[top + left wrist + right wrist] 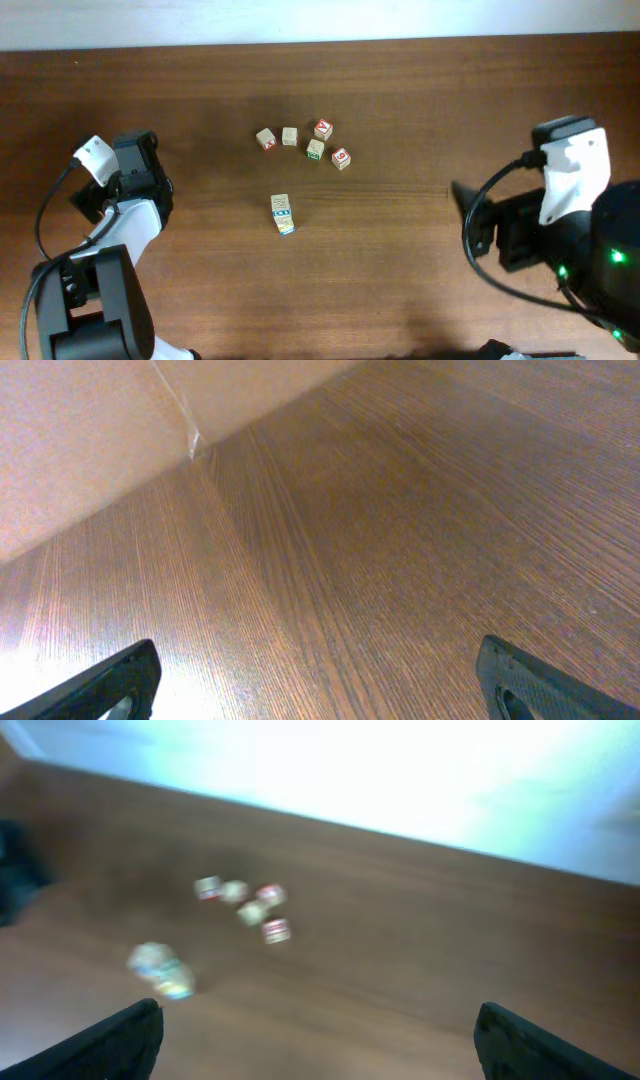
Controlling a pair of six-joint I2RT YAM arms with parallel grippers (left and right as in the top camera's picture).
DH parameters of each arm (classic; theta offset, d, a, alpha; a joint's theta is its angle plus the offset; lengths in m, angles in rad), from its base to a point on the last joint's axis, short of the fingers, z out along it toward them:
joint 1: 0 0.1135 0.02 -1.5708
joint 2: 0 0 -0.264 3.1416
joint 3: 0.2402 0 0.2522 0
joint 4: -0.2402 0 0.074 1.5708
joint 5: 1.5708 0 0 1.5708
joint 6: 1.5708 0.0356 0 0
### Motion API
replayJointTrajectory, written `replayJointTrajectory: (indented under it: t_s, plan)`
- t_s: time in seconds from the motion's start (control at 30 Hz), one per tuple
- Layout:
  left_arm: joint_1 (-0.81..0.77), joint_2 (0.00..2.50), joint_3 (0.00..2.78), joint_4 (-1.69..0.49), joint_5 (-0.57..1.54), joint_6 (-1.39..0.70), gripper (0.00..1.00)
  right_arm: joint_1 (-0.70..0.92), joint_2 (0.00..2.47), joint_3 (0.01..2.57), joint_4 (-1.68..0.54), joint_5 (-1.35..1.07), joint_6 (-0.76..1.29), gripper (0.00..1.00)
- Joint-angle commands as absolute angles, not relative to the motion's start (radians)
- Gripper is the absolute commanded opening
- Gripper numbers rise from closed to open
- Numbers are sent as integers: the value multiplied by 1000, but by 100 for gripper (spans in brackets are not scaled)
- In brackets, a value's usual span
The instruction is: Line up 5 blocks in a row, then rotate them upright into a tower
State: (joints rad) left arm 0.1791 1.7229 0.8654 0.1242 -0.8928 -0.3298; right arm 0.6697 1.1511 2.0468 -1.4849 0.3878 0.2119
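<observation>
L gripper (318, 660) fully spread, empty, R gripper (320, 1015) prob. same, blurry

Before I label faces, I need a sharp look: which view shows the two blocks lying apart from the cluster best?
Overhead: the two blocks lie sharp, touching, apart from the cluster. The right wrist view shows them only as a blur at lower left. The left wrist view shows only table.
</observation>
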Motion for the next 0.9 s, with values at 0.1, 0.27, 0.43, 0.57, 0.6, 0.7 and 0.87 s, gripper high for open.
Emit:
replayJointTrajectory:
  t_s: [0.1,0.27,0.43,0.57,0.6,0.7,0.87]
  plan:
    - [181,1729,867,126,-893,-325,99,496,1160,2051,-1349,297,-154,99]
    - [181,1729,867,126,-893,-325,99,205,1084,1900,-1117,-47,-284,99]
    - [181,1729,867,126,-893,-325,99,96,911,1513,-802,-128,-331,99]
    - [181,1729,867,126,-893,-325,99,3,708,1107,-538,-227,-363,99]
    - [181,1729,867,126,-893,-325,99,-4,641,997,-466,-228,-363,99]
    - [181,1729,867,126,-893,-325,99,-18,441,689,-245,-230,-362,99]
    - [181,1729,867,126,-893,-325,99,-9,129,269,-10,-204,-362,99]
